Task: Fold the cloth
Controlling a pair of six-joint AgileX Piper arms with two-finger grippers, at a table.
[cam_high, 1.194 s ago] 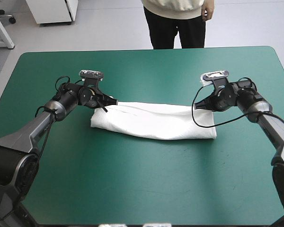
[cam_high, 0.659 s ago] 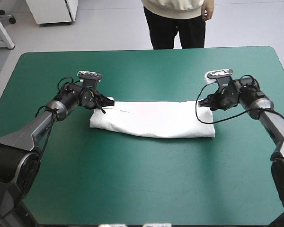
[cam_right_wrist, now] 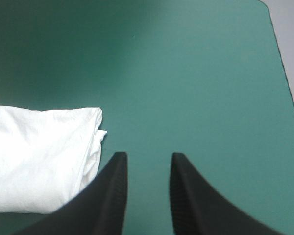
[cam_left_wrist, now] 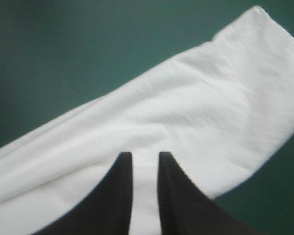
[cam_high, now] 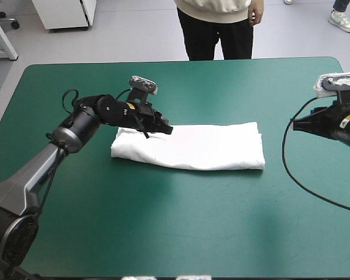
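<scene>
Left claw (cam_high: 166, 129) sits at the far edge of the folded T-shirt (cam_high: 204, 149); right claw (cam_high: 296, 124) hangs well apart from its end. Left wrist: fingers (cam_left_wrist: 112, 196) all but closed on cloth running ahead. Right wrist: claw spread, empty, T-shirt beside it. Pulling one-handed could drag the fold open.

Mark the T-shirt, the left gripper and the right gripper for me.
T-shirt (cam_high: 204, 149): high view, middle of the folded bundle.
left gripper (cam_high: 167, 129): high view, its tip over the T-shirt's far edge.
right gripper (cam_right_wrist: 147, 157): right wrist view, midway between its open fingertips.
</scene>
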